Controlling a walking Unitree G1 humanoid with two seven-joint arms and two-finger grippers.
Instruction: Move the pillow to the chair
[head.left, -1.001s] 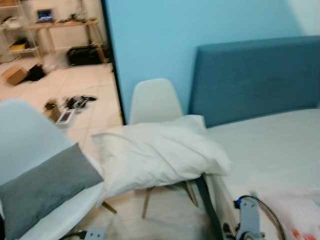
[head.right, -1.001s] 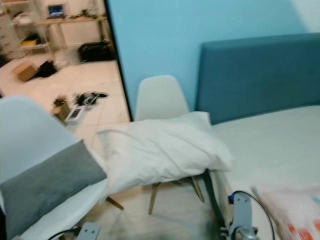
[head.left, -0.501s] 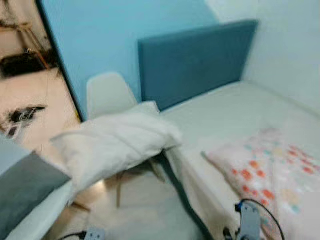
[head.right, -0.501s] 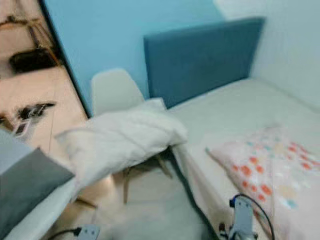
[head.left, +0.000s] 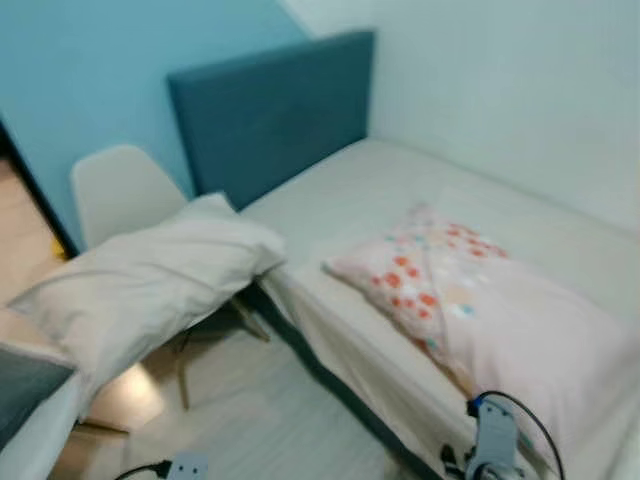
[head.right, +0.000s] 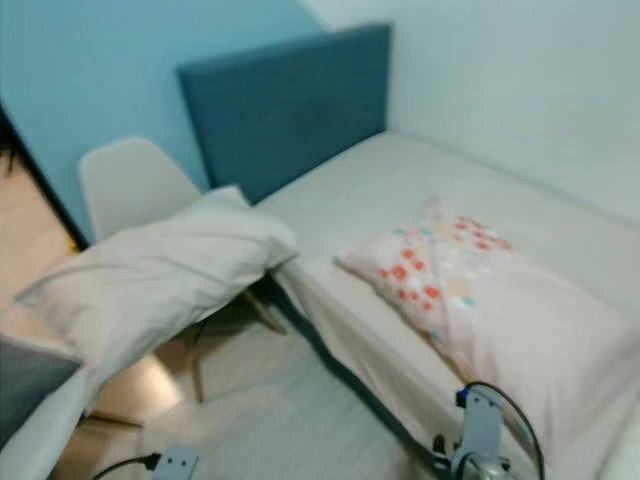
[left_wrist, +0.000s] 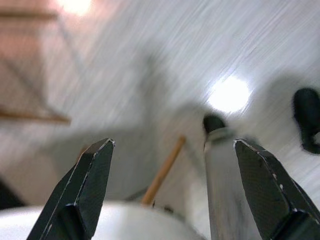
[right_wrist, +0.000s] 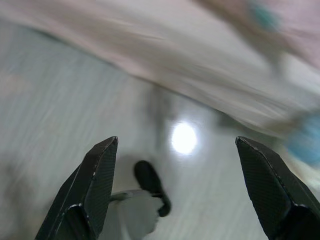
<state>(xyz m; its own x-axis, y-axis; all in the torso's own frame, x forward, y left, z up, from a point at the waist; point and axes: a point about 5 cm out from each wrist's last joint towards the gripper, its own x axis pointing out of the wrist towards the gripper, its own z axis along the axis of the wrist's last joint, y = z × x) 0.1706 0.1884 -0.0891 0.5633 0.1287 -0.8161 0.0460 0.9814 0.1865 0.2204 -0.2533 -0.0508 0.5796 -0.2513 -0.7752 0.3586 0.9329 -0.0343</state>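
Observation:
A pale pink pillow (head.left: 480, 305) with red and orange flowers lies on the bed (head.left: 400, 190), near its front edge. A white pillow (head.left: 150, 285) rests across the seat of a white chair (head.left: 115, 190) that stands beside the bed's head end. Both arms hang low. My left gripper (left_wrist: 172, 142) is open above the pale floor, nothing between its fingers. My right gripper (right_wrist: 176, 140) is open too, hanging beside the bed's edge over the floor. Parts of both arms show in the eye views, the right wrist (head.left: 495, 450) and the left wrist (head.left: 185, 467).
A blue headboard (head.left: 270, 115) stands against the light blue wall. A second white seat with a grey cushion (head.left: 20, 390) is at the near left. Pale wood floor (head.left: 260, 410) runs between the chairs and the bed. A white wall lies beyond the bed.
The camera has swung to the right: the doorway and far room have mostly left the picture, and the flowered pillow on the bed has come fully into view. The grippers stay low.

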